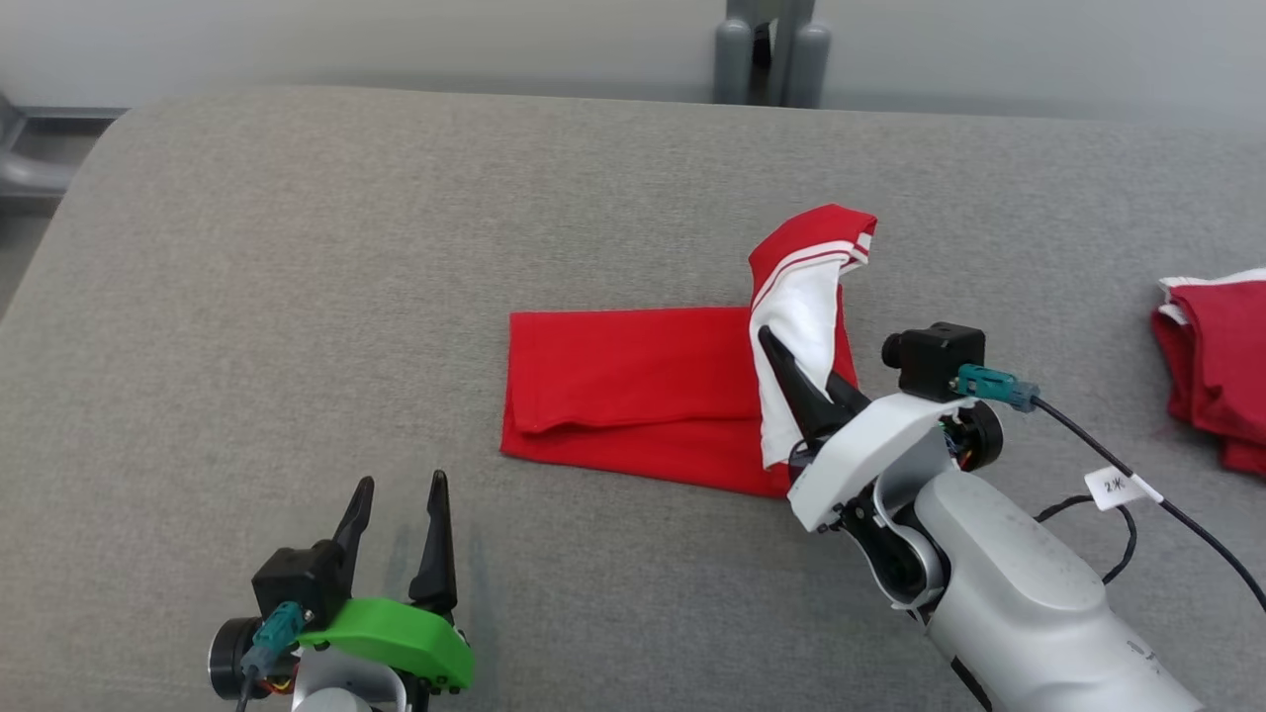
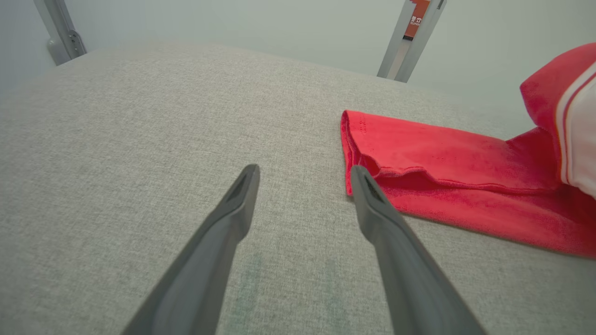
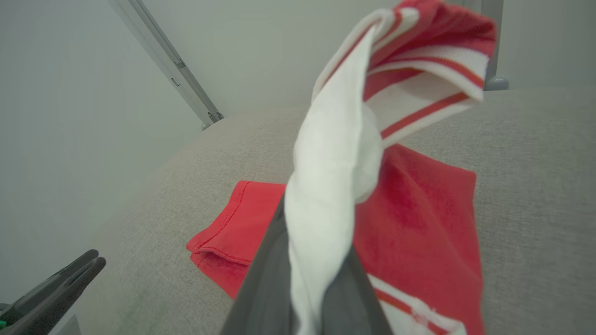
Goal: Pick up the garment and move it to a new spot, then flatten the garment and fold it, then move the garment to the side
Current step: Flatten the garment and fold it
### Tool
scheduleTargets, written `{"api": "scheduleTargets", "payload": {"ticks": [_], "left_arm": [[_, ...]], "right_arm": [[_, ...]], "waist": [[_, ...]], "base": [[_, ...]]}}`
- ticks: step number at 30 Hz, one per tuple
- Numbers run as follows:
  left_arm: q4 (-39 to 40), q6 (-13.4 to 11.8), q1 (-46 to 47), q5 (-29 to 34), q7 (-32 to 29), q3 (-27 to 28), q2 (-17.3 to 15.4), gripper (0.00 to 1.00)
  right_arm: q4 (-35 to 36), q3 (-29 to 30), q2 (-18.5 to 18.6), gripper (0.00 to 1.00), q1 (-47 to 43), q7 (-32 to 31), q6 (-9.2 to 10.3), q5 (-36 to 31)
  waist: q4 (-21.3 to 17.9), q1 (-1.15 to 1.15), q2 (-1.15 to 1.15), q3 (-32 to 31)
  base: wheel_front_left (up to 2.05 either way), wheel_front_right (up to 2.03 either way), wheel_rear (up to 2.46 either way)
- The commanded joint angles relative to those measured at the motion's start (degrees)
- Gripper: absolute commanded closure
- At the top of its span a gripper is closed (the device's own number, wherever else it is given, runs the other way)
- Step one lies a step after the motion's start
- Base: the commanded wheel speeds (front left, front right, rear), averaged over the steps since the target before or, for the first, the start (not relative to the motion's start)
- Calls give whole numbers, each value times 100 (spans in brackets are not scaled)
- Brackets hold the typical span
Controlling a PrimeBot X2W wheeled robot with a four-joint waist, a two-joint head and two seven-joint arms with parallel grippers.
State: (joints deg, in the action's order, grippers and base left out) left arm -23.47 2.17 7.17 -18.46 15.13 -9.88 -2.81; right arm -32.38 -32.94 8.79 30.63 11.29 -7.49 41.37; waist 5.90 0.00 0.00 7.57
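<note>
Garment (image 1: 633,386), red with a white striped band, lying folded near the middle of the grey cushion (image 1: 297,247); its right end is raised, pinched between the clenched fingers of the right gripper (image 1: 799,358). Left gripper (image 1: 402,480), fingers spread and empty, near the front edge. Another red cloth (image 1: 1212,366) lies at the right edge.

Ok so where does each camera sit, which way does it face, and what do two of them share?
Head view: on the head, facing forward and down at the grey cushion; left gripper open, right gripper shut on the red garment.
Left wrist view: on the left wrist, looking along its open fingers toward the garment's folded edge.
Right wrist view: on the right wrist, looking along its fingers at the garment's lifted striped end; left gripper lower left.
Shared: all three see the garment.
</note>
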Motion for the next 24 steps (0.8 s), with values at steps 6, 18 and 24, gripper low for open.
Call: {"api": "scheduleTargets", "payload": {"ticks": [6,18,24], "left_arm": [[29,-17,-81,-100,-6,-213,-20,0],[122,-111,-14,-169,-6,-407,-16,0],[198,-141,161,-111,-6,-303,-19,0]], "right_arm": [[-569,-275,-84,100,317,-6,1,94],[-1780,-267,-460,0,989,341,2,5],[-1711,462,-291,0,973,386,2,-534]], "waist": [[1227,0,0,112],[1449,0,0,230],[1012,0,0,155]], "base": [[0,0,0],[0,0,0],[0,0,0]]}}
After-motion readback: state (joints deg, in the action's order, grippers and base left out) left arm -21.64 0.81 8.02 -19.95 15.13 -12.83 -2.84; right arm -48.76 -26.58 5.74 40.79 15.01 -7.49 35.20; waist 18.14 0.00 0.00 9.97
